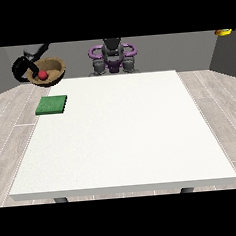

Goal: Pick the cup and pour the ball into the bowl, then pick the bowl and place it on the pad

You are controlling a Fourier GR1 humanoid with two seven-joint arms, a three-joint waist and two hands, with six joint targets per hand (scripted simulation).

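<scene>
A single camera stands across the white table [121, 135] from the robot [113, 55], raised and looking down. It faces the robot, small at the far edge. The whole tabletop is in view.

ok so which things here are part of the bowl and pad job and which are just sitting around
Part of the job:
- wooden bowl, lifted above the table's far corner at the view's left
- red ball, inside the bowl
- green pad, flat on the table
- hand at the view's left, at the bowl's rim
- yellow cup, top corner at the view's right, cut off

Just there:
- white table
</scene>
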